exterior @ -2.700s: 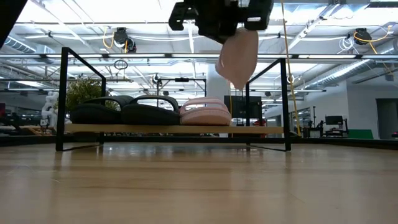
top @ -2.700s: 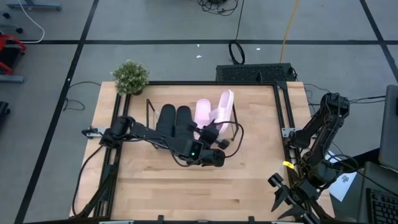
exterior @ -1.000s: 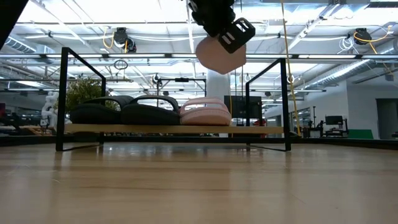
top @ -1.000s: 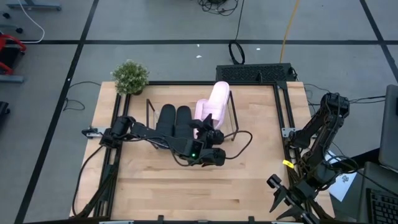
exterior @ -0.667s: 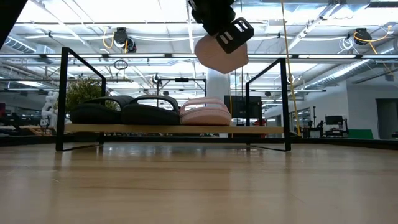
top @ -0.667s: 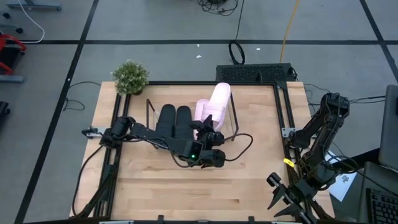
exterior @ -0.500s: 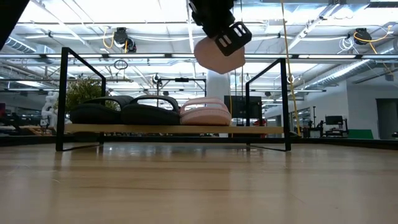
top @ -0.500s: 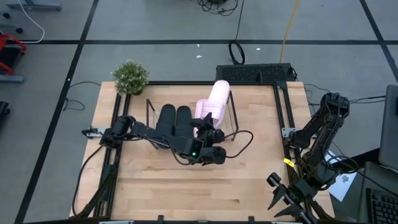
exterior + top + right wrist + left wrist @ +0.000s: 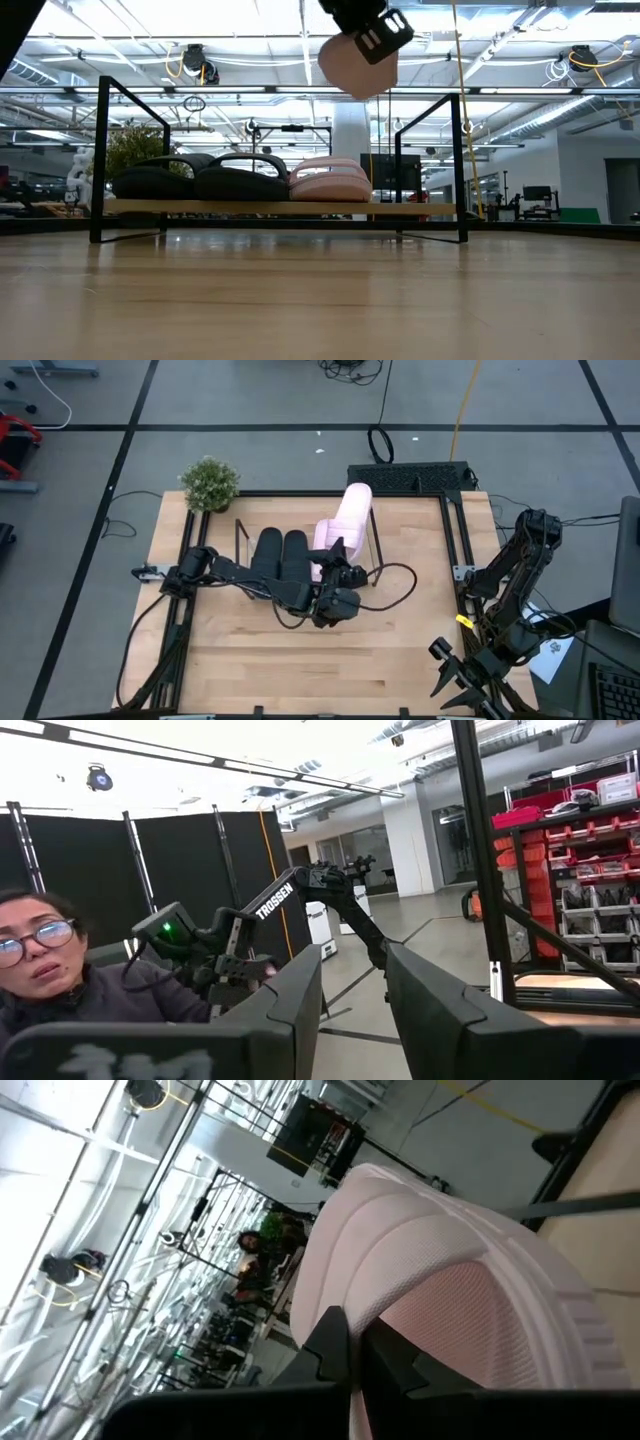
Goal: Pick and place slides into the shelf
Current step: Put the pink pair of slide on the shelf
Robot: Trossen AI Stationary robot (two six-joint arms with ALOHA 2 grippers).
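The left claw (image 9: pixel 343 575) is pressed tight on one end of a pale pink open-toe slide sandal (image 9: pixel 352 520), its dark fingers (image 9: pixel 335 1350) pinching the strap edge with no gap visible between them. The held slide is raised clear of the low black wire shelf with a light wooden base (image 9: pixel 280 208); in the low view it hangs above the shelf's right part (image 9: pixel 357 62), touching nothing below. From above, it points away from the claw toward the far side, over the right end of the shelf, beside the right-hand wire frame.

On the shelf base lie three slides, side by side: two matte black slide sandals (image 9: pixel 200 178) at the left and centre, and a second pale pink slide sandal (image 9: pixel 331 178) just to their right. The space at the right end of the shelf, under the held slide, is unoccupied.

The right claw (image 9: pixel 352 985) waits at the near right corner of the light wooden worktop (image 9: pixel 400 660), its fingers parted with a clear gap and holding nothing.

A small green potted plant (image 9: pixel 209 483) stands at the far left corner of the worktop.
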